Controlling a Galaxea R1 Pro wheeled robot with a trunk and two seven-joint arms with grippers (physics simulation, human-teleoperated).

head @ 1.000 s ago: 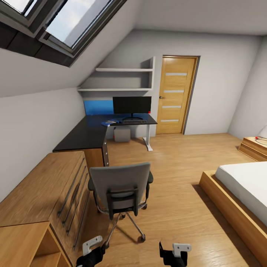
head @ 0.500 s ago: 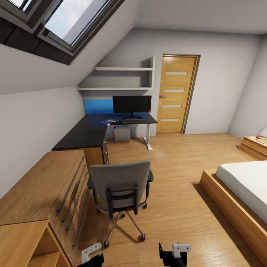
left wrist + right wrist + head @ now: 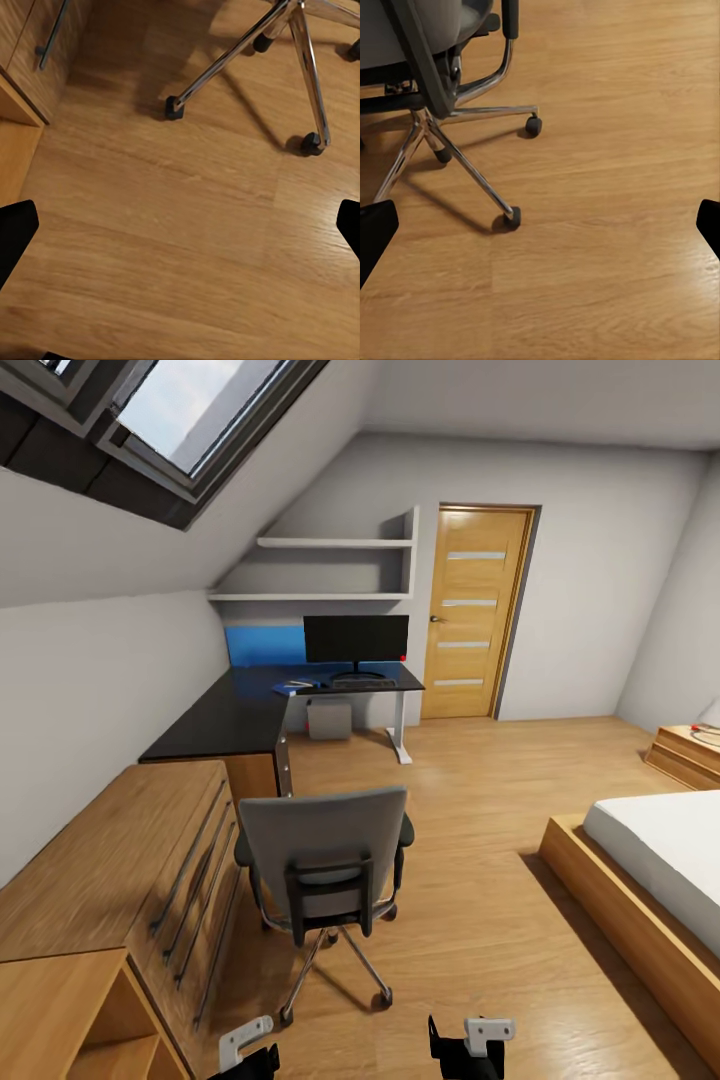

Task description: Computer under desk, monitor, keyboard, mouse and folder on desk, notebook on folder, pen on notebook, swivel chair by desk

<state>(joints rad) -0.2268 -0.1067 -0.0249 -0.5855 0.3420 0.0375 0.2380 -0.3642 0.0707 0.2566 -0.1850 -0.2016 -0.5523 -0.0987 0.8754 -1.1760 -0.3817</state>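
- The grey padded swivel chair (image 3: 325,860) on its chrome star base stood mid-floor, back turned to the robot, well apart from the black L-shaped desk (image 3: 250,715) at the far left.
- On that desk: the wide black monitor (image 3: 356,640), with the slim dark keyboard (image 3: 362,685) just before it.
- Left gripper (image 3: 180,232) fingers wide apart over bare floor; right gripper (image 3: 540,232) likewise spread, nothing held.

Swivel chair (image 3: 325,860) mid-floor, well before desk (image 3: 250,715); monitor (image 3: 356,640) on desk.
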